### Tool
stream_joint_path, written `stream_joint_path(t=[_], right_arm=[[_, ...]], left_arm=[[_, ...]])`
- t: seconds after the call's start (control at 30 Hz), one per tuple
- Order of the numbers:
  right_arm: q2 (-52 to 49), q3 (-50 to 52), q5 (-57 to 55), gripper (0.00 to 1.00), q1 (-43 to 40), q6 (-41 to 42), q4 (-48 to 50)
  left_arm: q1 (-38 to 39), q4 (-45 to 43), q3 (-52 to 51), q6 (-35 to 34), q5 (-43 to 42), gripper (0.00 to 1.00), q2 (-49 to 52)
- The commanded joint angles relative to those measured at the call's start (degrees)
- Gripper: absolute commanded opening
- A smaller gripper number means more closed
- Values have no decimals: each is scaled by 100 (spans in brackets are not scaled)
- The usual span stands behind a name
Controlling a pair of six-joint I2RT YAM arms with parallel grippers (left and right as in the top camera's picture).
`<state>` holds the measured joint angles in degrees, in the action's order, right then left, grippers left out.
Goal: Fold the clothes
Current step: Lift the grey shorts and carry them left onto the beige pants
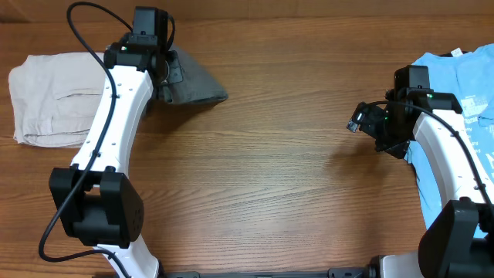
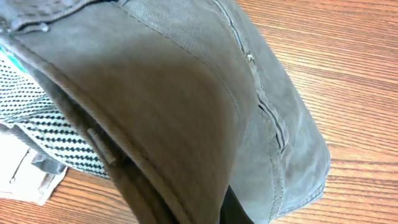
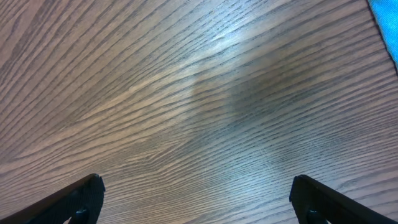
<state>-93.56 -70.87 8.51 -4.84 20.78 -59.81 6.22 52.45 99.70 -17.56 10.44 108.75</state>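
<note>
Upper left of the overhead frame: the dark-grey shorts [image 1: 199,83] hang folded in the air near the beige garment [image 1: 50,96], held up by the left gripper [image 1: 162,73], its jaws closed on the cloth. At right, beside the blue T-shirt [image 1: 463,85], the right gripper [image 3: 196,193] hangs wide open and empty. We judge the step to be carrying the folded shorts to the beige garment. Next, the shorts need laying on the beige garment.

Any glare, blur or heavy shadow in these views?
Overhead: sharp, evenly lit, faint shadow on the table by the right arm. Left wrist: grey shorts fill the frame, soft, dark under the fold. Right wrist: glare patch on the table, right gripper only dark tips.
</note>
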Motion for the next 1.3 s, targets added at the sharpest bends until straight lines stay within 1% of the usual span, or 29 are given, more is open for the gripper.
stream_joint_path(t=[0.0,0.1,0.3,0.37,0.5,0.57,0.7,0.97,1.17,1.23,1.27], right_arm=[[26,-44,-59,100,-7,-22,13],[26,-44,-57,100,-7,-22,15],[26,-44,-57,100,-7,-22,15],[26,-44,-57,100,-7,-22,13],[26,-44,-57,100,-7,-22,15],[26,-44,-57,100,-7,-22,13],[26,-44,-57,100,-7,-22,15],[26,-44,-59,100,-7,-22,15],[28,-44,-57,100,-7,-22,13],[26,-44,-59,100,-7,-22,13],[26,-44,-57,100,-7,-22,15]], left_arm=[[-107,-37,433,111,48,4,-208],[-225,37,710,129,-42,4,-208],[-557,223,1239,129,-579,4,-208],[-667,319,1421,136,-535,4,-208],[-964,400,1871,444,-280,4,-208],[-1176,400,2135,481,-96,4,-208],[-1668,376,2522,581,-81,4,-208],[-2802,254,2577,826,-81,4,-201],[-3624,85,2568,885,-125,4,-39],[-3827,35,2566,916,-258,4,63],[-3936,-20,2566,1003,-483,4,138]])
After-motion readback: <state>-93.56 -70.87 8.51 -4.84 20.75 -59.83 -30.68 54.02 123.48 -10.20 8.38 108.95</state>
